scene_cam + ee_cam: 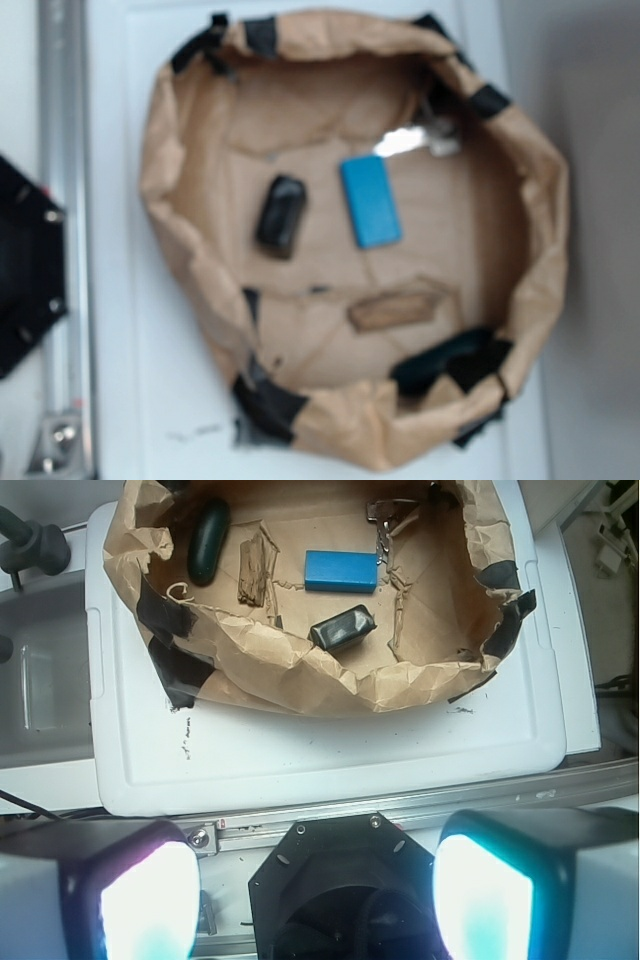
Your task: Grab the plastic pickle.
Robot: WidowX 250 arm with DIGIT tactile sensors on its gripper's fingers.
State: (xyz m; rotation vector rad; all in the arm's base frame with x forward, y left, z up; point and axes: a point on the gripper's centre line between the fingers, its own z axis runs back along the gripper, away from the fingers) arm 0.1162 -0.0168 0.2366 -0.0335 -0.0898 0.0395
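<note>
The plastic pickle [208,540], dark green and glossy with rounded ends, lies inside the brown paper nest [290,670] at its far left in the wrist view. In the exterior view the pickle [445,358] shows as a dark blur against the nest's lower right wall. My gripper [315,900] hangs well outside the nest, over the black robot base [345,880]. Its two pale fingertips [150,905] stand wide apart, open, with nothing between them. The gripper does not show in the exterior view.
Inside the nest lie a bright blue slab [341,570], a stubby black block [343,628], a brown wooden piece [256,568] and a small metal item [385,515]. The nest sits on a white board [320,760] and has raised, crumpled, black-taped walls. A metal rail [420,805] runs along the board's near edge.
</note>
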